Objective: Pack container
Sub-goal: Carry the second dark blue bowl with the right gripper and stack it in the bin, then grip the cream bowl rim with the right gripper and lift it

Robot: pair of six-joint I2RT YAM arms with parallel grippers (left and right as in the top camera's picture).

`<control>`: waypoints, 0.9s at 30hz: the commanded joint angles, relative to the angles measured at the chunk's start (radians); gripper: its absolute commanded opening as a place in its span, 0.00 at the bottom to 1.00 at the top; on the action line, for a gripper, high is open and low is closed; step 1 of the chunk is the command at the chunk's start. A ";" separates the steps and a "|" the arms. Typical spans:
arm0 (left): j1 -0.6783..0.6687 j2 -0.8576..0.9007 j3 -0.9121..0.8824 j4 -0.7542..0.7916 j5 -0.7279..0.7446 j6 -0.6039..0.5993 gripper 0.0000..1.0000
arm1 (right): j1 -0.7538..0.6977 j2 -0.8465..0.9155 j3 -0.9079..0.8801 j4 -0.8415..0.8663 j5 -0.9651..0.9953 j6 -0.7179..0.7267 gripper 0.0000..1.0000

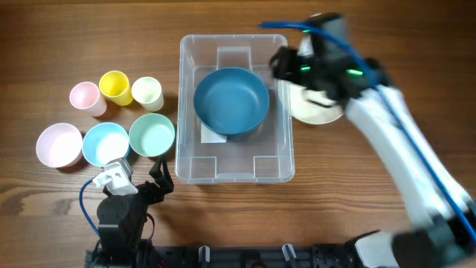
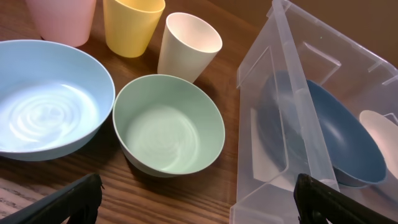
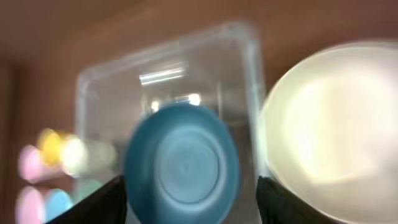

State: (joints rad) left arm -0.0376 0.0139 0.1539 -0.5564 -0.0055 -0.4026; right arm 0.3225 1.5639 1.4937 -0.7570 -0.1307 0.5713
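The clear container [image 1: 282,149] stands mid-table with a dark blue bowl [image 1: 231,100] inside it. It also shows in the left wrist view [image 2: 292,81] and, blurred, in the right wrist view [image 3: 112,81]. My right gripper [image 1: 286,71] is open and empty, hovering over the container's right rim between the blue bowl [image 3: 181,165] and a cream bowl [image 1: 321,112] that sits on the table just right of the container. My left gripper [image 1: 162,179] is open and empty near the front edge, below a green bowl [image 1: 152,135].
Left of the container stand a light blue bowl [image 1: 105,143], a pink bowl [image 1: 59,144], a pink cup [image 1: 85,97], a yellow cup [image 1: 115,85] and a cream cup [image 1: 147,91].
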 commanded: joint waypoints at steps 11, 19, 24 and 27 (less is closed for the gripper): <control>-0.005 -0.009 -0.005 0.003 0.008 0.002 1.00 | -0.486 0.044 -0.147 -0.254 0.007 -0.207 0.83; -0.005 -0.009 -0.005 0.003 0.008 0.002 1.00 | -0.483 0.326 -0.166 -0.201 -0.119 -0.257 0.71; -0.005 -0.009 -0.005 0.003 0.008 0.002 1.00 | -0.483 0.399 -0.166 -0.173 -0.141 -0.254 0.48; -0.005 -0.009 -0.005 0.003 0.008 0.002 1.00 | -0.483 0.402 -0.166 -0.157 -0.158 -0.253 0.39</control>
State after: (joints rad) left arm -0.0376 0.0135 0.1539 -0.5560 -0.0055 -0.4026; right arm -0.1627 1.9606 1.3300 -0.9249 -0.2550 0.3195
